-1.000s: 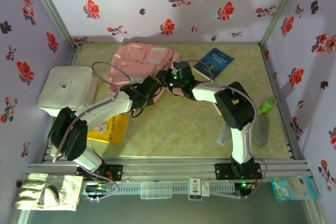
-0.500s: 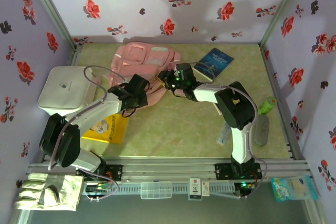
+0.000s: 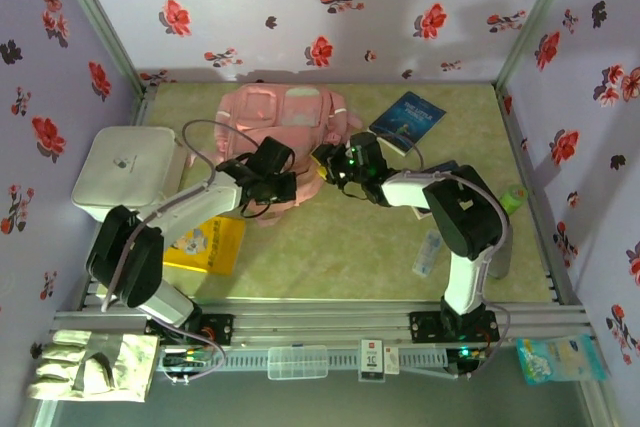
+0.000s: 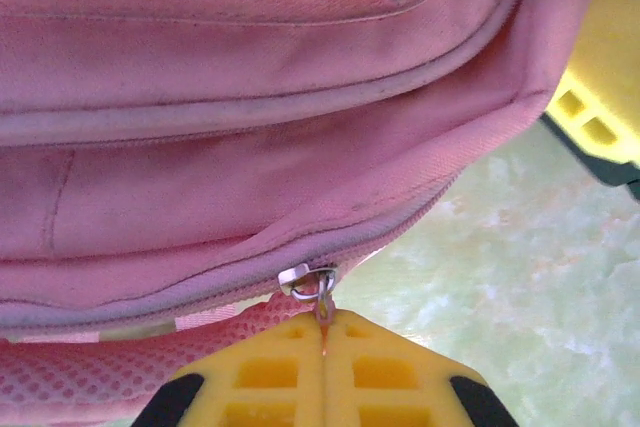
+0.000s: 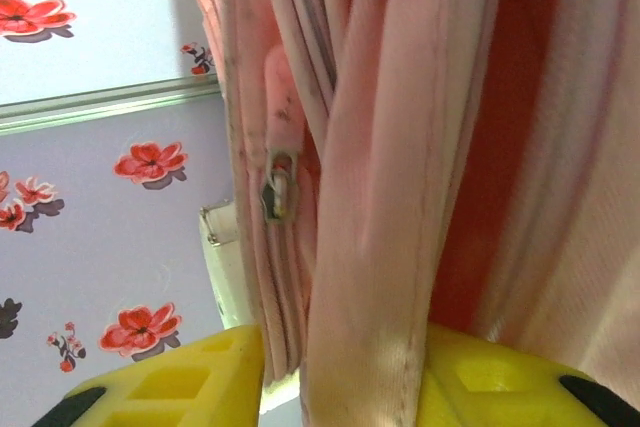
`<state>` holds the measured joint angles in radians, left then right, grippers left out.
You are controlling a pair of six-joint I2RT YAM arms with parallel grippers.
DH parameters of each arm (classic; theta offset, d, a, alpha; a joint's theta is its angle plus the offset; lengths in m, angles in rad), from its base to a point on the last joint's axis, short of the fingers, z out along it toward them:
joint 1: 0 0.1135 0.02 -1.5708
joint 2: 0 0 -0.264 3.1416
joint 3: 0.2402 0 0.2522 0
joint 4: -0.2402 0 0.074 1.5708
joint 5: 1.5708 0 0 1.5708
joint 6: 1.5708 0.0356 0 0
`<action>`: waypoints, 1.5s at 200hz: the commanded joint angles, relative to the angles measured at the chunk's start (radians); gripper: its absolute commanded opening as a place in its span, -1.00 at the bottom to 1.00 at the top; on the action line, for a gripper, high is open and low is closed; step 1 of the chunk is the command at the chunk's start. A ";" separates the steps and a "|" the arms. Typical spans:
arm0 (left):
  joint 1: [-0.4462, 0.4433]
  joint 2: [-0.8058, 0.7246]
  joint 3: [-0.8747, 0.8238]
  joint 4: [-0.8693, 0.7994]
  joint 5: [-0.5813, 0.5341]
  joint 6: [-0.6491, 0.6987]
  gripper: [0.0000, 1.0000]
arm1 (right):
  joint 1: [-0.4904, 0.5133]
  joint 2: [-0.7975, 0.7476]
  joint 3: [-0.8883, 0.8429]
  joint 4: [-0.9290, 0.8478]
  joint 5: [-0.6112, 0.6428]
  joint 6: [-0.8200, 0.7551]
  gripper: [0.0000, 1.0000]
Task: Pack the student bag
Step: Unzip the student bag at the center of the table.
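Sitting right of the white box (image 3: 125, 172), the pink student bag (image 3: 285, 112) lay at the bench's (image 3: 350, 247) rear middle. The left claw (image 4: 323, 337) was pinched together on the bag's metal zip pull (image 4: 318, 287) at its near edge. Right of it, the right claw (image 5: 340, 347) stood apart, a fold of the bag's fabric loose between its yellow fingers (image 5: 170, 387).

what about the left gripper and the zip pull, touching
Touching: the left wrist view shows the zip pull pinched tight in the shut left gripper.
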<state>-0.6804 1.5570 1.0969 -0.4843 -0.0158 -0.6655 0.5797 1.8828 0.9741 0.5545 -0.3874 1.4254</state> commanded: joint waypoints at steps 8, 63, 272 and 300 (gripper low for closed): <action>-0.010 0.024 0.048 0.039 0.038 0.040 -1.00 | 0.021 -0.027 0.005 -0.056 0.010 -0.011 -0.28; -0.006 0.037 0.032 -0.023 -0.012 0.011 -1.00 | 0.023 -0.004 0.041 -0.048 0.024 -0.043 -0.65; -0.003 0.107 0.084 -0.041 -0.054 -0.019 -0.92 | 0.018 -0.021 0.034 -0.053 0.041 -0.069 -0.67; -0.001 0.071 0.086 -0.090 -0.052 -0.022 -1.00 | 0.008 -0.023 0.041 -0.097 0.065 -0.114 -0.69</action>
<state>-0.6827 1.6783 1.1564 -0.5076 -0.0303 -0.6811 0.5945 1.8832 0.9936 0.4698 -0.3641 1.3716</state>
